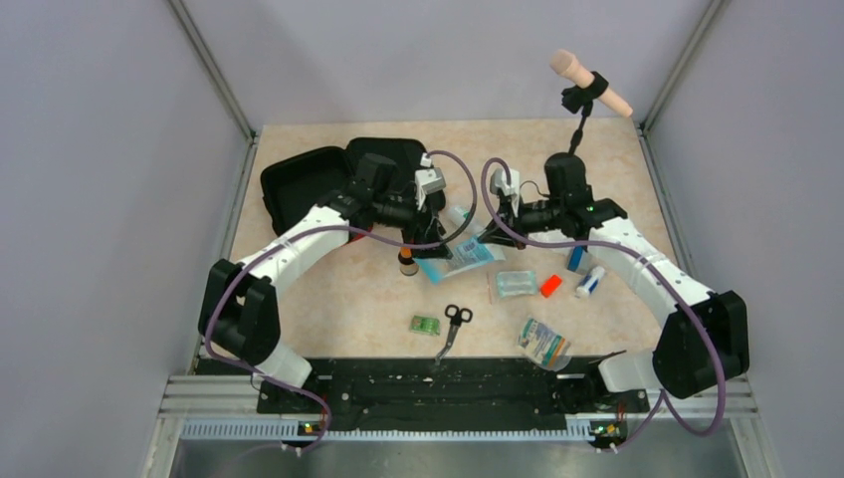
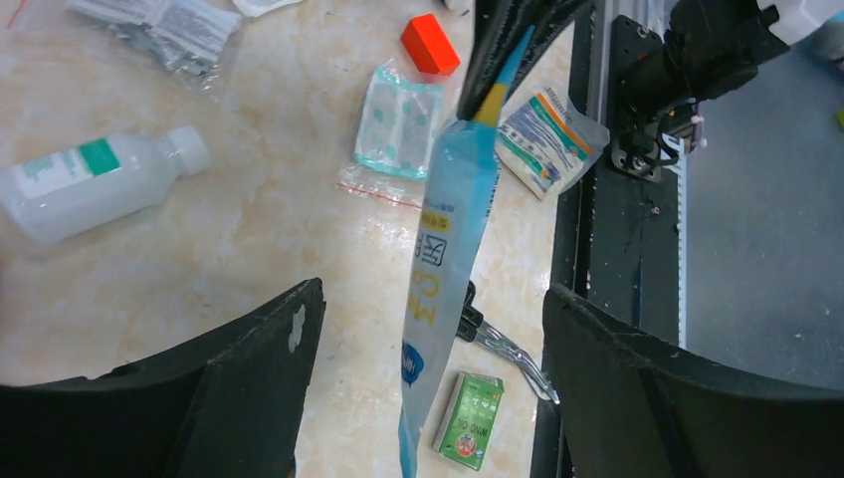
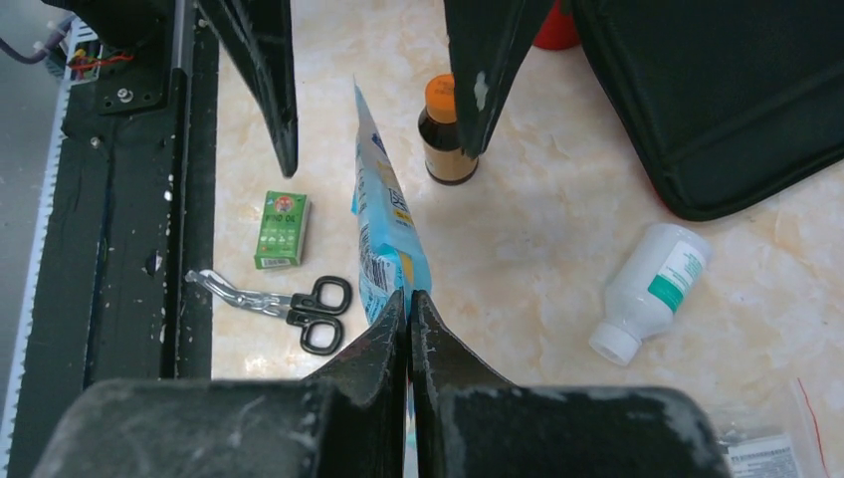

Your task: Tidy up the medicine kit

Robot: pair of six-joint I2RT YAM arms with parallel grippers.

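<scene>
Pinching one flat, shiny blue pouch (image 3: 386, 234), the right tool (image 3: 409, 299) is shut; the left tool (image 2: 433, 299) is held open around it. One black-lined kit (image 1: 294, 184) is laid open at the far left of the bench (image 1: 338, 299).

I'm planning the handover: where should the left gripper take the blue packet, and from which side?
Probably its free end, away from the edge pinched in the right gripper. The blue packet sits edge-on between the open jaws of the left gripper, a flat face toward each finger, so come in from the left and close across the faces.
</scene>
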